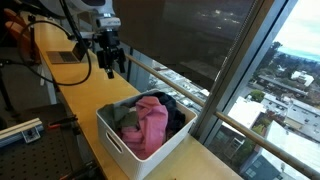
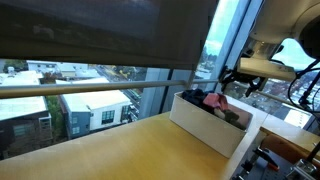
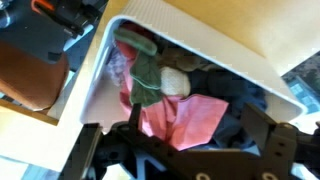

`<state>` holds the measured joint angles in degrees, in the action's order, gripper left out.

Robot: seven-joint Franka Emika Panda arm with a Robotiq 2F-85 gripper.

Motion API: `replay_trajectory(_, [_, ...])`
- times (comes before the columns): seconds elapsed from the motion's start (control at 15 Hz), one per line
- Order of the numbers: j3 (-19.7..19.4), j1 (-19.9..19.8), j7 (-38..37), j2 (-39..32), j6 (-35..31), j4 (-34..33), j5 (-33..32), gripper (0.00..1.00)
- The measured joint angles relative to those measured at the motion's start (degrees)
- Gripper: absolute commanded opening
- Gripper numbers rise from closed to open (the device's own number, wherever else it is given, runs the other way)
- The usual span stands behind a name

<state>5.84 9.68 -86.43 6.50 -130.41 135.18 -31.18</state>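
The jaws hide part of the white bin [image 3: 210, 50].

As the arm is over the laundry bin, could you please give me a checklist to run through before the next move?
1. Gripper open: ok, the fingers stand wide apart in the wrist view.
2. Nothing held: ok, no cloth is between the fingers.
3. Gripper clear of the white bin: ok, it hangs above it without touching.
4. Pink cloth inside the bin: ok, it lies on top of the pile beside the green cloth.
5. Bin well back from the edge of the table: not ok, it stands close to the edge.
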Motion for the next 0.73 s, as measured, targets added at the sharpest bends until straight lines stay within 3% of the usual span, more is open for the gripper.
replay_trajectory(0.33, [6.25,2.45,-0.23,4.55,-10.28,5.05,5.58,1.0])
replay_trajectory(0.73, [6.31,2.38,-0.29,4.89,-10.63,5.57,5.66,1.0])
